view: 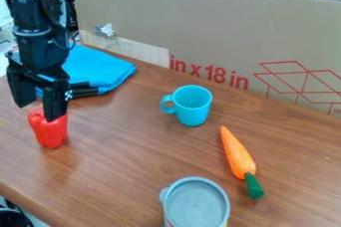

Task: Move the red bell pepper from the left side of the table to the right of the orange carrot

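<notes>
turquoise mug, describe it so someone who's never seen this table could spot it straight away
On the wood-grain table, in front of the cardboard panel, look near the middle. The turquoise mug stands upright there, handle toward the picture's left. Unlike the grey-lidded container nearer the camera, it is open on top.

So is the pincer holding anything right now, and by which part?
Nothing appears held: the pincer is open at the top of the red pepper, one finger overlapping it in view; whether they touch can't be told.
</notes>
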`<state>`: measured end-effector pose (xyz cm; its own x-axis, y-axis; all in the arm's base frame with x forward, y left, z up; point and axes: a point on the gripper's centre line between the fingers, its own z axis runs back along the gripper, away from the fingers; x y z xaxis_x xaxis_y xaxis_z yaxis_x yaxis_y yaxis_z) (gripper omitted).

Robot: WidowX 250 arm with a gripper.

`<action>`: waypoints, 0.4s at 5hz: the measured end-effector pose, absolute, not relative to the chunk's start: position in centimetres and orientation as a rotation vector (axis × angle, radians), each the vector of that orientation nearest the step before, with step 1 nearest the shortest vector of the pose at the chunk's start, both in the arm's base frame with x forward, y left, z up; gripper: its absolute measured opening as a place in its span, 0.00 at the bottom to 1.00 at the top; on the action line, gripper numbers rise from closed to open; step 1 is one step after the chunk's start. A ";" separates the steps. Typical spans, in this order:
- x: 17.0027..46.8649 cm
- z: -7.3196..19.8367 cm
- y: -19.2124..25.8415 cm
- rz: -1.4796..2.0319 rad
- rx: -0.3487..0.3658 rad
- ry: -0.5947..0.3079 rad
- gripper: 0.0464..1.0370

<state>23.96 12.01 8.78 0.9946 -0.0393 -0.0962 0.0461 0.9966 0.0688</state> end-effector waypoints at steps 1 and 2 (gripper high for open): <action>24.2 8.3 12.4 -0.035 0.066 0.098 0.96; 24.4 8.1 12.5 -0.020 0.052 0.085 0.96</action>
